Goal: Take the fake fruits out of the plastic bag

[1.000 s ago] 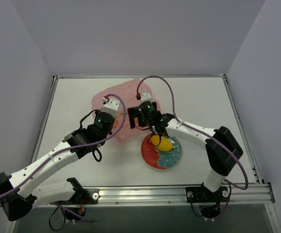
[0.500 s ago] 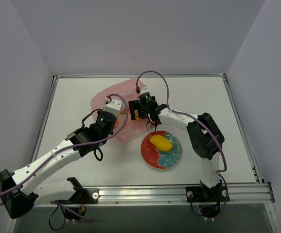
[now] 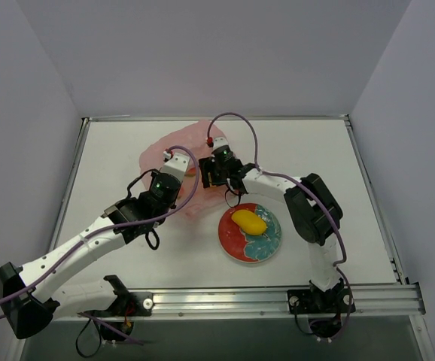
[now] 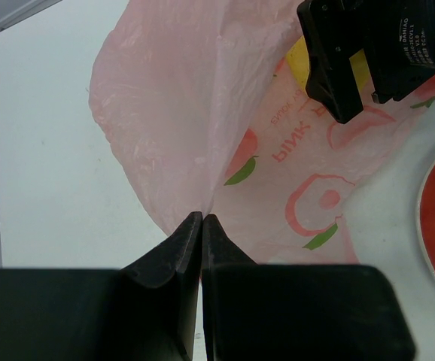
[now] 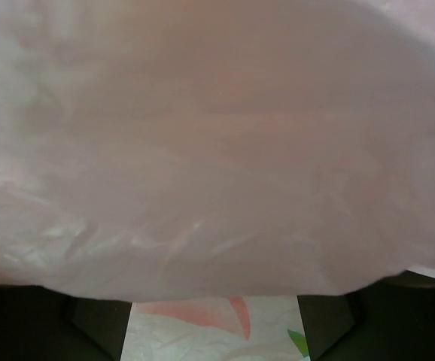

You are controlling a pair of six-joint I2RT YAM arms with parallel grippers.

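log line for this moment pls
left tool: shut on plastic bag edge | right tool: at the bag, grip unclear | yellow fruit: on plate

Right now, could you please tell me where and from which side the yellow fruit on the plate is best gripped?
Grip the yellow fruit across its narrow middle, coming straight down from above. It lies flat on the plate, its long axis running upper left to lower right in the top view, so closing across that axis should hold best.
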